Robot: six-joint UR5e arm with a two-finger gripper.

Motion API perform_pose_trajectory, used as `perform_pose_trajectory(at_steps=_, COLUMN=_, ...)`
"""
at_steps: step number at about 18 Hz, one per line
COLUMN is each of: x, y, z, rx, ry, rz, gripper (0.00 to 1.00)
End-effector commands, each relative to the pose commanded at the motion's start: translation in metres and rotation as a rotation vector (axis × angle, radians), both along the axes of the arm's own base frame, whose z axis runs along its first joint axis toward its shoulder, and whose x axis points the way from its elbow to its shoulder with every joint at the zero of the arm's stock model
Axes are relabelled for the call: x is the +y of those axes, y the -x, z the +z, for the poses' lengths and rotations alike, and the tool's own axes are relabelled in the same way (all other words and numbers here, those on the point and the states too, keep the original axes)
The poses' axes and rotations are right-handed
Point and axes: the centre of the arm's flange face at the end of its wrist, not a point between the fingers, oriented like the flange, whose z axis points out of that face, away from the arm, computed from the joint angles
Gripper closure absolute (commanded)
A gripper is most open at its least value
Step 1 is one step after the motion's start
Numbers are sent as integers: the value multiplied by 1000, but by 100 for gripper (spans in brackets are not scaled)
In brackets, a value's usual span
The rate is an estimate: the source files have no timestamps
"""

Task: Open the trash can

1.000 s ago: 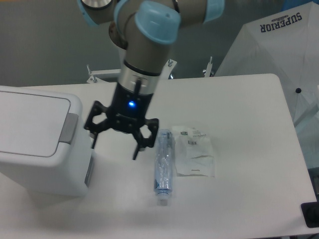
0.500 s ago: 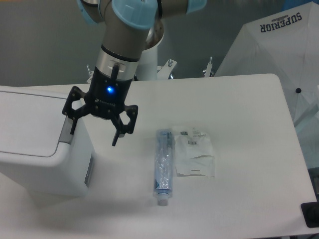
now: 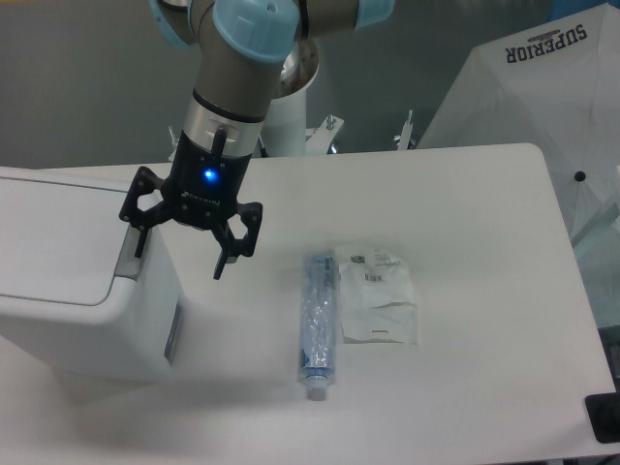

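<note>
Where the smooth white table [image 3: 465, 194] meets its left edge sits the trash can [image 3: 77, 281], a boxy white plastic bin with rounded corners, a flat lid and a grey push tab [image 3: 129, 254]. Above that tab hangs the black pincer [image 3: 179, 254], fingers spread apart and empty, pointing down from a grey-and-blue arm. Further right lie a crinkled clear bottle [image 3: 319, 320] and a flat plastic packet [image 3: 378, 294].
</note>
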Motion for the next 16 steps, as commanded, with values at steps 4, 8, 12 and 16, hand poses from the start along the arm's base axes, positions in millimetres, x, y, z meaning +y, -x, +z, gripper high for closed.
perform_pose_trajectory(at_steps=4, x=2, y=1, z=-4, rx=-3, ry=6, rz=-1, gripper=0)
perform_pose_trajectory(at_steps=8, x=2, y=1, z=-3, rx=-3, ry=5, rz=0, gripper=0)
perform_pose_trajectory(at_steps=12, x=3, y=2, z=9, rx=6, ry=-14, rz=2, gripper=0)
perform_pose_trajectory(at_steps=16, x=-3, y=24, z=29, rx=30, ry=-47, rz=47, gripper=0)
